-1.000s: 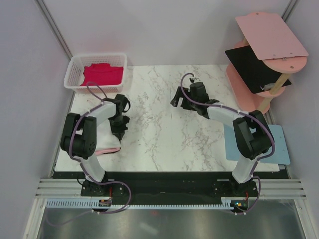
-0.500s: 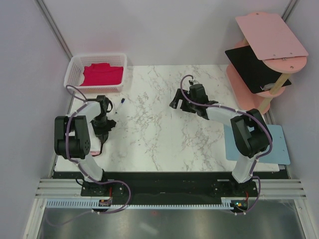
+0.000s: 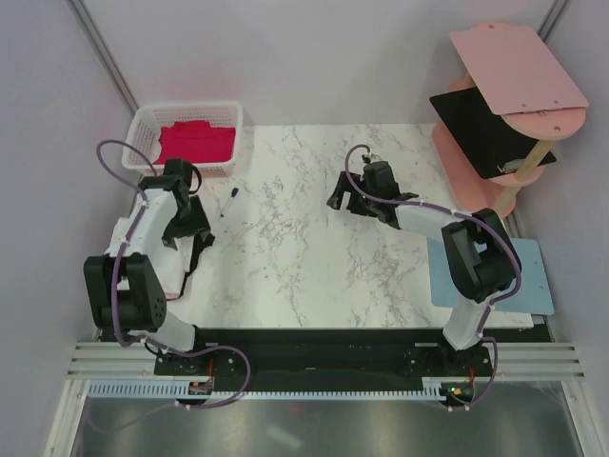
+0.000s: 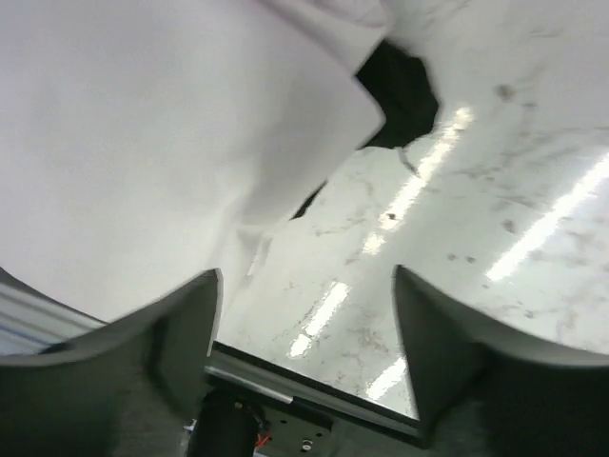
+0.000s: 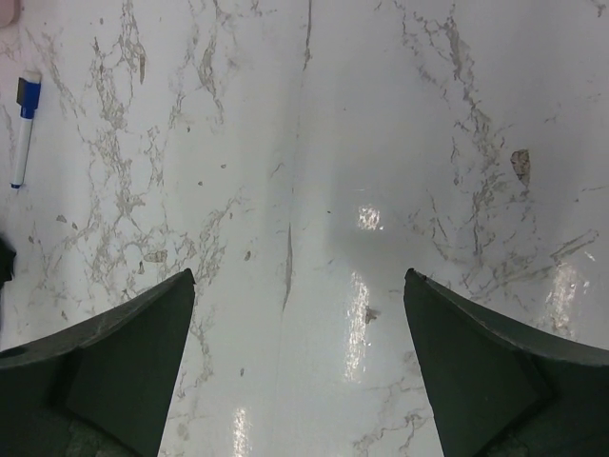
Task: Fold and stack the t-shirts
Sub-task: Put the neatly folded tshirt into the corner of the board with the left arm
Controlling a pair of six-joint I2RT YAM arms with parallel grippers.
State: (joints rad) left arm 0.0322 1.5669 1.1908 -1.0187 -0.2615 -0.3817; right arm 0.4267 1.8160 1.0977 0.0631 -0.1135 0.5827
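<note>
A white t-shirt lies at the table's near left, and a bit of black cloth peeks out from under its edge. From above the white t-shirt shows partly under my left arm. My left gripper stands open above the cloth's edge, with some white cloth and marble between its fingers. A magenta-red t-shirt lies in the white basket. My right gripper hangs open and empty over bare marble at mid-table.
A blue-capped marker lies on the marble between the arms. A pink shelf with a flat black thing on it stands at the far right. A light-blue mat lies at the near right.
My left arm has swung to the left, uncovering the marker, and its gripper, shut before, now stands open. The right arm has hardly moved.
</note>
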